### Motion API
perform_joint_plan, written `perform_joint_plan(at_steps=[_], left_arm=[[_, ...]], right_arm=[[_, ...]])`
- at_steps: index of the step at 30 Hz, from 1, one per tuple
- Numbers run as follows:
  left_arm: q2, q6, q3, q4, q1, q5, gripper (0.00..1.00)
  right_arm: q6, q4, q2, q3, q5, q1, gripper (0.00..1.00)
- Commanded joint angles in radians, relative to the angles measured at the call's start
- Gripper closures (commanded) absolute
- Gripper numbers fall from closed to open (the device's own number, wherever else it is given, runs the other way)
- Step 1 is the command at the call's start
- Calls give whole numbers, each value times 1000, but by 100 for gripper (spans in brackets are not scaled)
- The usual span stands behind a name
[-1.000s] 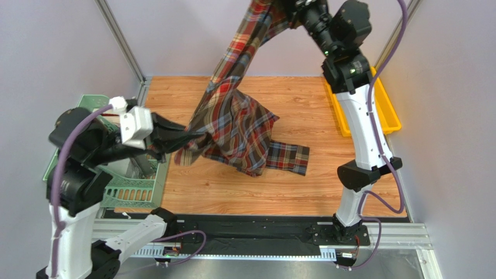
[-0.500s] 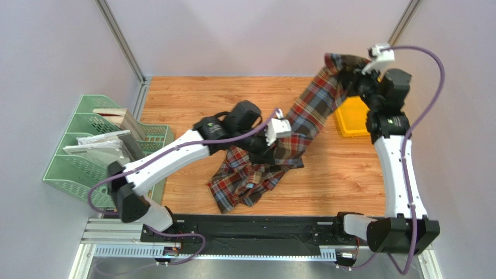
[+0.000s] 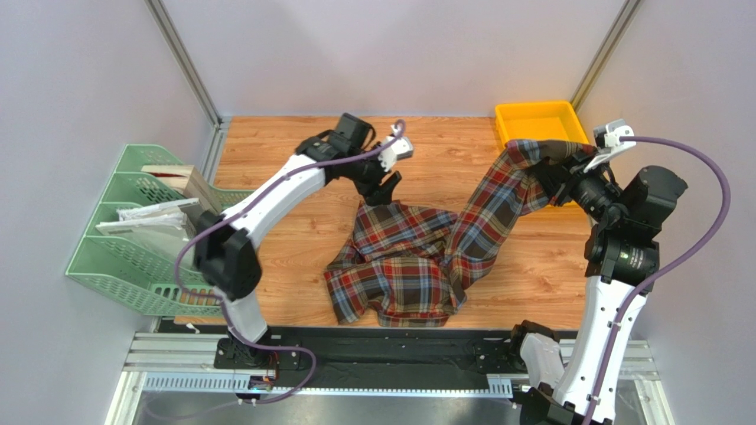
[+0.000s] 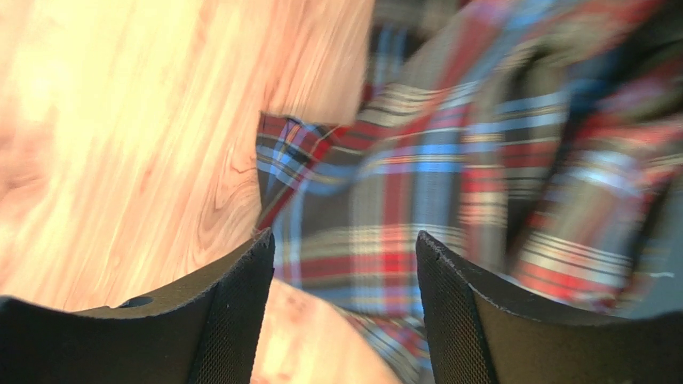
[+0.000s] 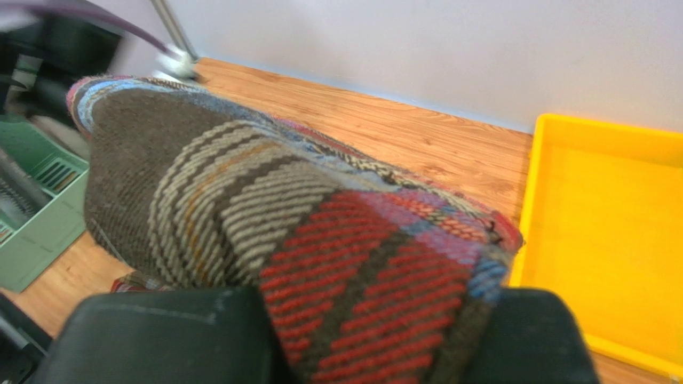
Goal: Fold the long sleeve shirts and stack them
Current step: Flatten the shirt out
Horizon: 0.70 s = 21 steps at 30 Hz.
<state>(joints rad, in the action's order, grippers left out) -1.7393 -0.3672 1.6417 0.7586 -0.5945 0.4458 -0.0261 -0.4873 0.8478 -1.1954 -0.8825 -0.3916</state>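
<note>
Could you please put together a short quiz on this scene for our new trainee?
1. True or false: the left pincer is clamped on the plaid shirt.
2. The bin at the far right corner of the table is: A green, B yellow, C blue.
3. Which pincer holds part of the shirt raised off the table?
Key: 1 false, its jaws stand open above the shirt; 2 B; 3 the right pincer.
</note>
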Motion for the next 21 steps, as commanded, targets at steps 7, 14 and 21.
perform_joint_plan(at_steps=[7, 14, 21], left_arm=[[-373, -168, 155, 152, -31, -176, 47], [25, -121, -176, 232, 97, 2, 100], [426, 13, -437, 349, -13, 33, 100]], right_arm=[[-20, 24, 62, -82, -90, -4, 100], [-69, 128, 268, -128, 60, 69, 100], [-297, 159, 692, -337, 243, 387, 81]])
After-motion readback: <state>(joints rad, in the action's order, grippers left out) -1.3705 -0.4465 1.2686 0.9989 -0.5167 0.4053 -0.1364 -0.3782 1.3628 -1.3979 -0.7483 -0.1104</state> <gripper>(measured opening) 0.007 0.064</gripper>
